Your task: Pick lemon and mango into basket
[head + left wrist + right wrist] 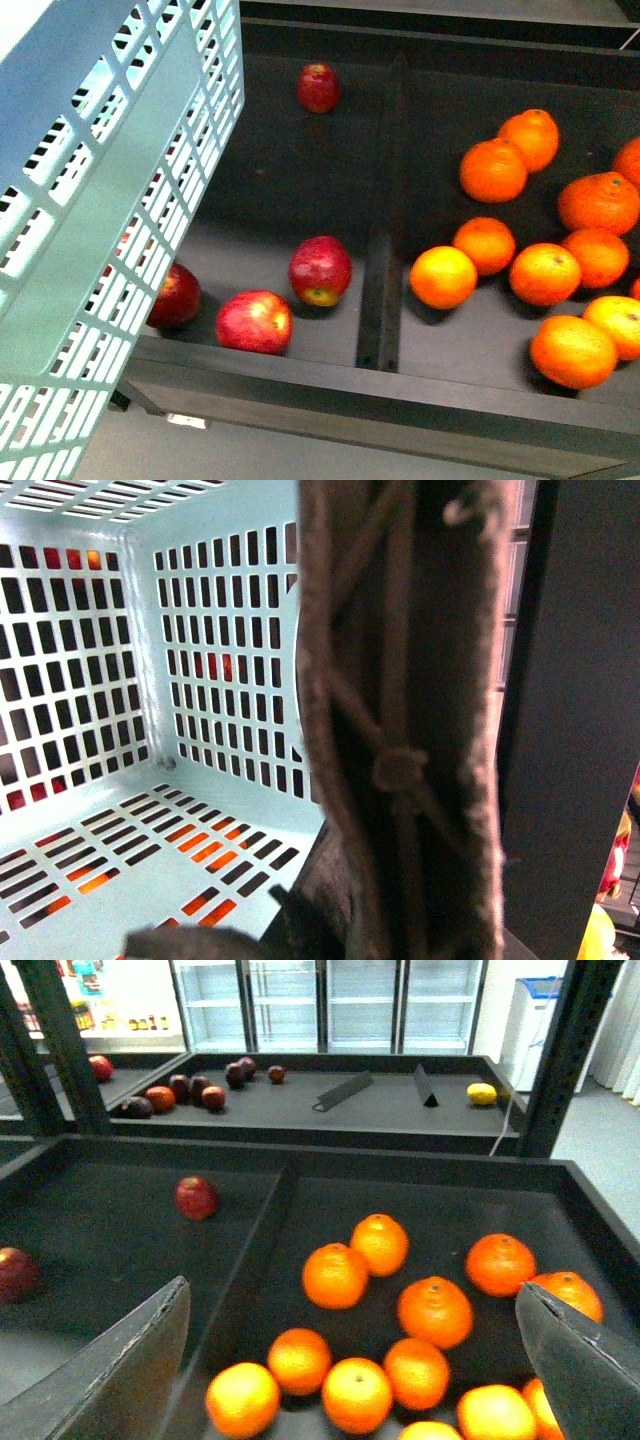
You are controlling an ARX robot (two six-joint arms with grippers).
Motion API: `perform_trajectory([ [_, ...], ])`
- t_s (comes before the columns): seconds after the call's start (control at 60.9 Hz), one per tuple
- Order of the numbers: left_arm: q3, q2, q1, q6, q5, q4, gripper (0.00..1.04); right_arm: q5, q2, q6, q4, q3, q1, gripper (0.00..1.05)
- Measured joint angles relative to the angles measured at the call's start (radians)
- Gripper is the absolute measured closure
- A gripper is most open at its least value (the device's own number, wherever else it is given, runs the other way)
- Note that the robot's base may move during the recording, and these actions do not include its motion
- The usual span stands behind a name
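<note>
While right claw gapes over dark tray of oranges — left claw unclear; fridges behind.

We see the basket, upper left of the frame, as smooth, faintly glossy plastic. The apples at lower centre shine waxy, the oranges at right look dimpled, and the dark tray is matt.

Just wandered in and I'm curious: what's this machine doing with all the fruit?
A two-armed robot is gathering fruit into a turquoise basket, tilted at its left; no fruit shows inside it yet. Its right gripper is open and empty above a bin of oranges, with red apples in the next compartment. A small yellow fruit, possibly the lemon, lies on a farther shelf.
</note>
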Motion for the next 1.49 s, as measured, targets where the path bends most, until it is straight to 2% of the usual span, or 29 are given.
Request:
perform_trajectory([
  [1.493,0.003,-0.001,0.0,0.0,0.003,0.0,1.0,-0.002,0.0,0.0,0.0,0.0,0.0,0.09],
])
